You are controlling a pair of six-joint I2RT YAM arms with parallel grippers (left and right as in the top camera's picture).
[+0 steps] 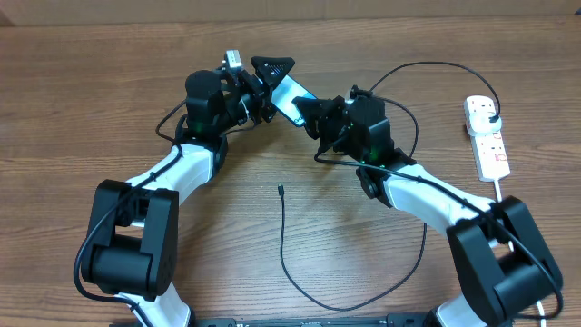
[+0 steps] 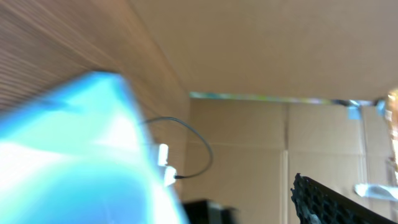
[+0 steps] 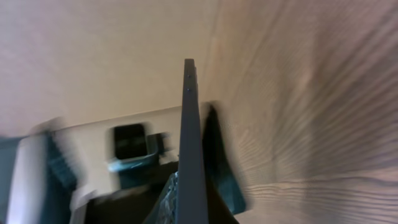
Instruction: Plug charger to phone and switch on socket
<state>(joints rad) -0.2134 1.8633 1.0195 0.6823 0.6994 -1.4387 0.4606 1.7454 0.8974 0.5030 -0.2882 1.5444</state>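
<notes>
The phone [image 1: 292,94] was off the surface [image 1: 91,109] at the upper centre of the overhead view, screen lit, with an arm at each end. The right hand [image 1: 315,116] was clamped on its lower-right end; the right wrist view showed the phone edge-on, rising straight out of the grip. The left hand [image 1: 269,89] stood with its fingers wide apart at the upper-left end and did not appear to be gripping.

The charger [image 1: 283,245] lay loose, its connector tip [image 1: 280,189] on the wood at centre frame, well apart from the phone. Its plug [image 1: 491,115] sat at the socket [image 1: 487,136] at the far right.

The step in hand looked like positioning the phone. Next, the free left hand would need to close on the phone's upper-left end.
</notes>
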